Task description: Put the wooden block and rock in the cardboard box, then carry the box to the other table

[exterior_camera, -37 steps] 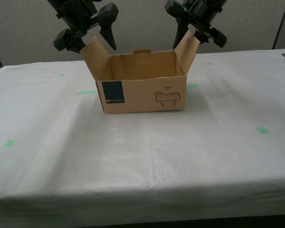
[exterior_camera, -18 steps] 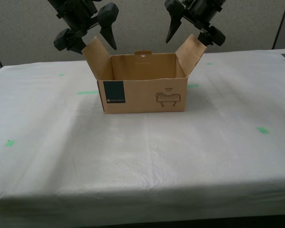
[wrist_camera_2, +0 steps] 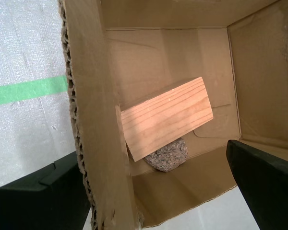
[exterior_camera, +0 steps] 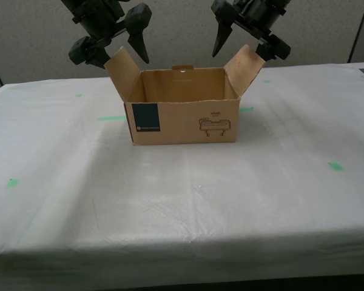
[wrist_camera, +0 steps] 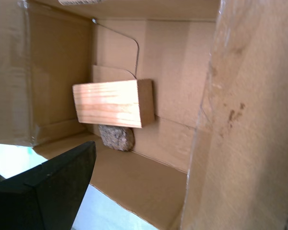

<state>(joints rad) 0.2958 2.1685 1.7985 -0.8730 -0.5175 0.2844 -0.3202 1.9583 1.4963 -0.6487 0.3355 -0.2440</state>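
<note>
Straddling one raised side flap of the cardboard box (exterior_camera: 182, 121), my second gripper (wrist_camera_2: 151, 152) stands wide open, gripping nothing. My first gripper (wrist_camera: 192, 177) is spread the same way at the opposite flap, which hides one finger. Inside the box, the wooden block (wrist_camera_2: 165, 120) leans on the half-covered rock (wrist_camera_2: 167, 154). The box sits on the white-clothed table (exterior_camera: 170, 200).

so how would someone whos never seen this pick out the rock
On the white-clothed table stands one open cardboard box with a navy label on its front. Look down inside it: a tan wooden block lies on the floor of the box, and the rock pokes out from under its edge. It is the only grey, speckled, lumpy thing there, far smaller than the block.
</note>
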